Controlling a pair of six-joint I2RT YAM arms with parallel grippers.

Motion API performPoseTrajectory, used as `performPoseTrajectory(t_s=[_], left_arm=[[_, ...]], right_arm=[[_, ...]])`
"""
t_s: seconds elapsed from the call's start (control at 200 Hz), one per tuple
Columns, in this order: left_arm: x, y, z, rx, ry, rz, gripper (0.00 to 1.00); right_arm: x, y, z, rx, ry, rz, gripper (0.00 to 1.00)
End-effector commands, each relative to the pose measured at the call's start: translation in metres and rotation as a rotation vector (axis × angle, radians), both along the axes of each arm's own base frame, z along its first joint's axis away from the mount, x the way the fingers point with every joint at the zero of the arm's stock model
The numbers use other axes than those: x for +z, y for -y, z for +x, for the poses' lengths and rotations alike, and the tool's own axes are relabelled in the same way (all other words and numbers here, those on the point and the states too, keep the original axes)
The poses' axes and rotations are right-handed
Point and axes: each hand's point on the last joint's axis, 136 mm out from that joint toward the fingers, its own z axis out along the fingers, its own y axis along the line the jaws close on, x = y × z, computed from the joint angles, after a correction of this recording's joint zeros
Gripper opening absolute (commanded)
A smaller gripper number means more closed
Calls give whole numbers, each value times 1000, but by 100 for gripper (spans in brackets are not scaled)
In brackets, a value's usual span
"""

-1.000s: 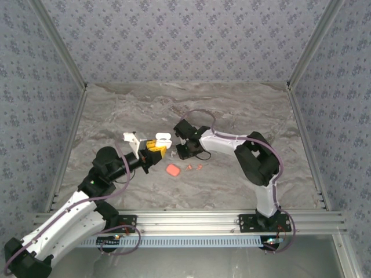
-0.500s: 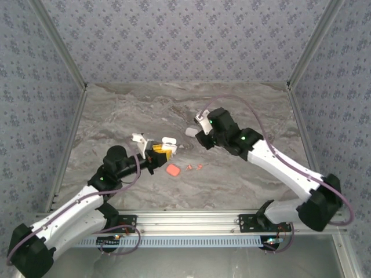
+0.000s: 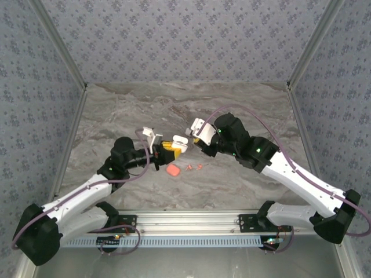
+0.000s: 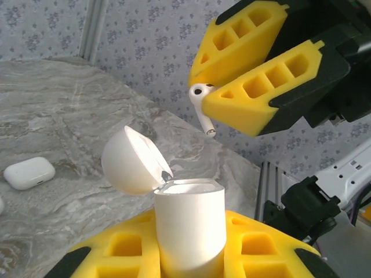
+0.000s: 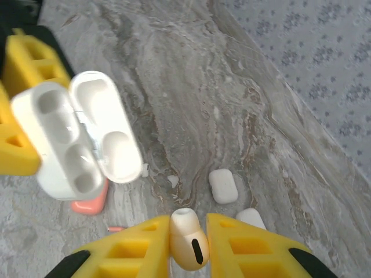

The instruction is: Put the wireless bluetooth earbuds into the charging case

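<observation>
My left gripper [image 3: 172,148] is shut on a white charging case [image 4: 188,223], held upright with its lid [image 4: 132,162] swung open. The case's two empty wells [image 5: 72,156] face the right wrist camera. My right gripper [image 5: 186,246] is shut on a white earbud [image 5: 188,243]. In the left wrist view that earbud [image 4: 202,110] hangs stem-down from the right gripper's yellow fingers [image 4: 255,87], a little above the open case and apart from it. From the top view the right gripper [image 3: 196,139] sits just right of the case [image 3: 179,142].
A salmon-red case [image 3: 173,170] and two salmon-red earbuds [image 3: 193,167] lie on the marble table below the grippers. Two closed white cases [image 5: 222,185] [image 5: 250,218] and small white earbuds [image 5: 145,169] lie on the table. Patterned walls enclose the table.
The right arm has risen from the table and swung its gripper, with the earbud, up beside the left gripper. The left gripper has carried the open case rightward to meet it.
</observation>
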Motion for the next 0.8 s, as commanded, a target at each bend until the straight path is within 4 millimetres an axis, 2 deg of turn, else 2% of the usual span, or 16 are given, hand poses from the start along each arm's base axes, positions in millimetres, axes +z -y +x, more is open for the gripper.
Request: performPoseTrajectory(t_s=[0.0,0.395,0.795], left_arm=[[31,5,-7,-52,67,-66,0],[31,7,-10,-72,70,-56,0],[31,7,-11,-70,72,-58,0]], right_arm=[[20,-3,-3,41,68,-6,24],[18,-22,-8,105,80,-32,24],[4,-26,-12,129,51,-82,25]])
